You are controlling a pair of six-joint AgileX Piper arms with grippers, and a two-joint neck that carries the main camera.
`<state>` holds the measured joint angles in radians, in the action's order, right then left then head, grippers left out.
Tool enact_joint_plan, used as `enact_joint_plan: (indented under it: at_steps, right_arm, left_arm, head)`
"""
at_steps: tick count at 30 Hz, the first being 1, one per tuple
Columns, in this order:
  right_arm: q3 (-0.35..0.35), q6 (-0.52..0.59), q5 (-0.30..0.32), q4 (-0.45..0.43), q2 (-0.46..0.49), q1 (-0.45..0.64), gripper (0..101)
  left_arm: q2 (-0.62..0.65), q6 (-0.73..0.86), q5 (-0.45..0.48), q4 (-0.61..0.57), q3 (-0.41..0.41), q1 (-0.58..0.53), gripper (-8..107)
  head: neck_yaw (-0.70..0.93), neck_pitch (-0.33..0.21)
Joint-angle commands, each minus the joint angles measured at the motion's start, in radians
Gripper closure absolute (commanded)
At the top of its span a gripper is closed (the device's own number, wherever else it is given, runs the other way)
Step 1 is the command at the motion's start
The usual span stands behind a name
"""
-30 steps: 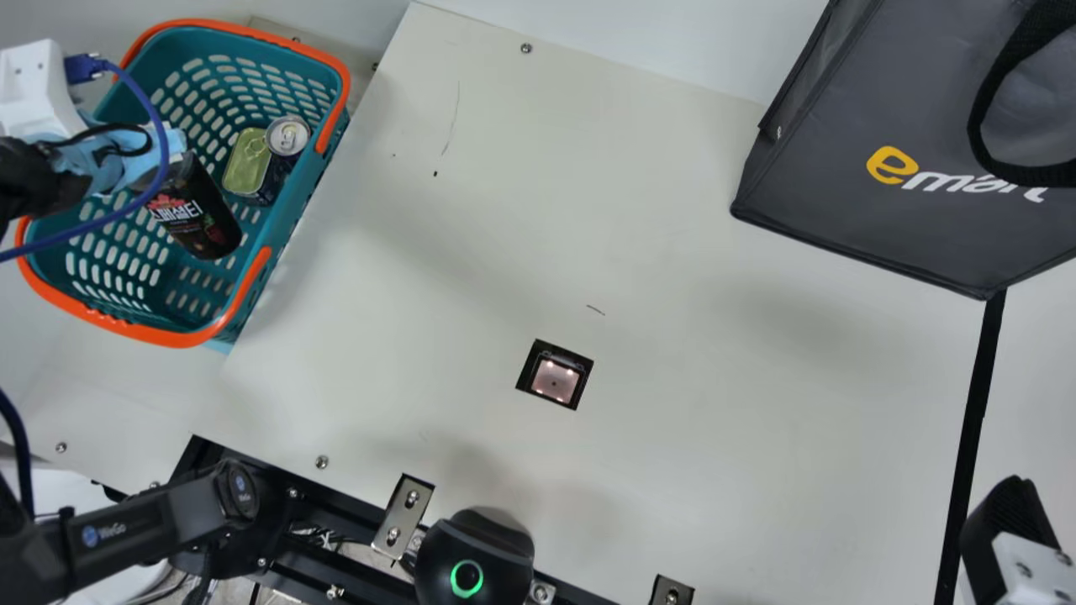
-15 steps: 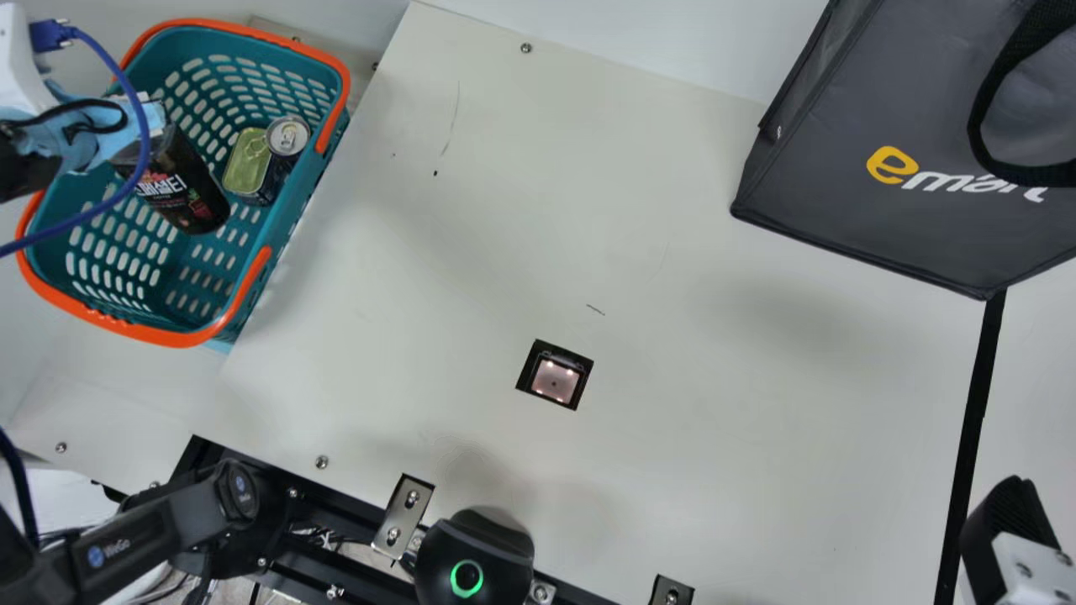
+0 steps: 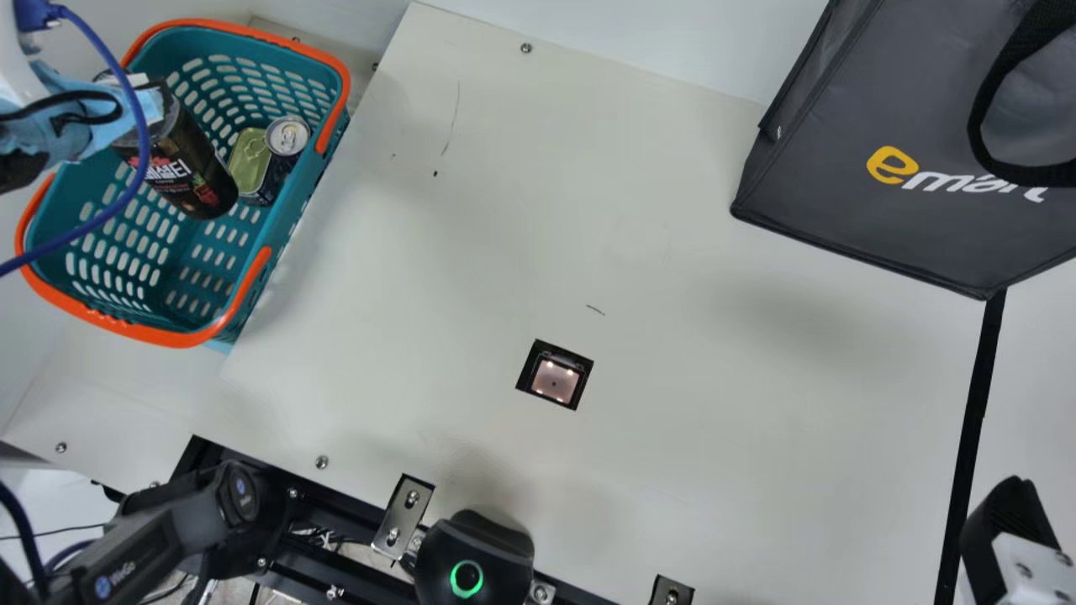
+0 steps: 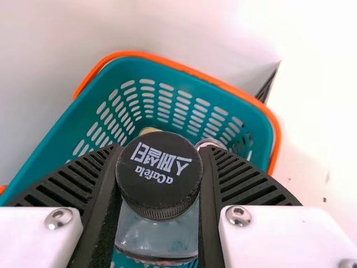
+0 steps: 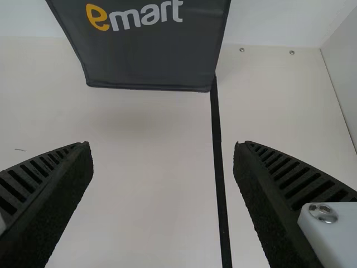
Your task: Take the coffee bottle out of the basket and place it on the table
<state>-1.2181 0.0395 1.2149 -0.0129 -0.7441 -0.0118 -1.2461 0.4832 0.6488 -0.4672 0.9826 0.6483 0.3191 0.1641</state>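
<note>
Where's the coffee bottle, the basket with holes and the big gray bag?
Coffee bottle (image 3: 192, 175): main view, on its dark label.
Teal plastic basket (image 3: 294, 206): main view, on its side wall.
Gray bag (image 3: 841, 206): main view, on its front panel.

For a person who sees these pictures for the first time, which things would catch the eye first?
The teal basket with orange edging, at the main view's upper left, probably comes first. There, the left gripper holds a tilted dark bottle. Next would be the big dark bag at the upper right.
</note>
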Motion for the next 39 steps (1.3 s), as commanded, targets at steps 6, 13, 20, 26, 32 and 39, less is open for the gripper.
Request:
enact_joint_plan:
  at_steps: [6,13,20,26,32,39]
  right_arm:
    - [0.000,0.000,0.000,0.000,0.000,0.000,11]
    - [0.000,0.000,0.000,0.000,0.000,0.000,11]
    - [0.000,0.000,0.000,0.000,0.000,0.000,11]
    - [0.000,0.000,0.000,0.000,0.000,0.000,11]
    - [0.000,0.000,0.000,0.000,0.000,0.000,11]
    - [0.000,0.000,0.000,0.000,0.000,0.000,11]
  left_arm:
    - [0.045,-0.009,0.039,-0.002,0.017,-0.028,89]
    - [0.093,-0.037,0.073,0.014,0.029,-0.076,89]
    - [0.133,-0.081,0.084,0.048,0.027,-0.142,89]
    - [0.167,-0.128,0.081,0.087,0.007,-0.207,89]
    - [0.203,-0.191,0.079,0.134,-0.018,-0.282,89]
    - [0.233,-0.276,0.063,0.190,-0.047,-0.378,89]
  head:
    - [0.002,-0.026]
    - [0.002,-0.026]
    - [0.002,-0.026]
    - [0.002,-0.026]
    - [0.002,-0.026]
    - [0.002,-0.026]
